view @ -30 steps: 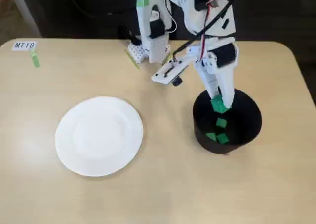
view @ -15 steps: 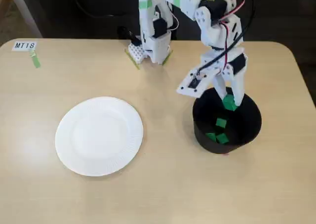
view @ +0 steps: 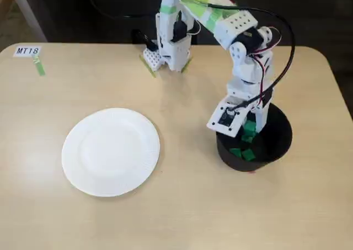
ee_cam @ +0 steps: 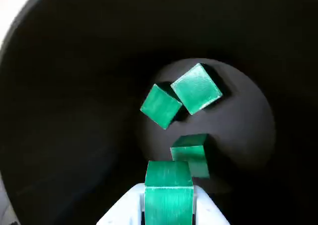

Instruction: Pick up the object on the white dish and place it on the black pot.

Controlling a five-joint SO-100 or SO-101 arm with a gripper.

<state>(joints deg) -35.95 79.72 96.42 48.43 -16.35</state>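
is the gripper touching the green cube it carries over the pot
Touching. The wrist view shows the green cube wedged between the gripper's white fingers, above the black pot's floor.

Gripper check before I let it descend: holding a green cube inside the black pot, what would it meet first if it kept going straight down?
Probably the loose green cube just below the held green cube in the gripper; depth unclear.

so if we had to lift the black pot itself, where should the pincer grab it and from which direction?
Best guess: pinch the black pot at its rim wall, coming straight down, one finger inside and one outside. It is open-topped, and its round body looks too wide to straddle. Take the near-right rim in the fixed view, the part clear of the arm. The pincer is inside the pot now, shut on a green cube.
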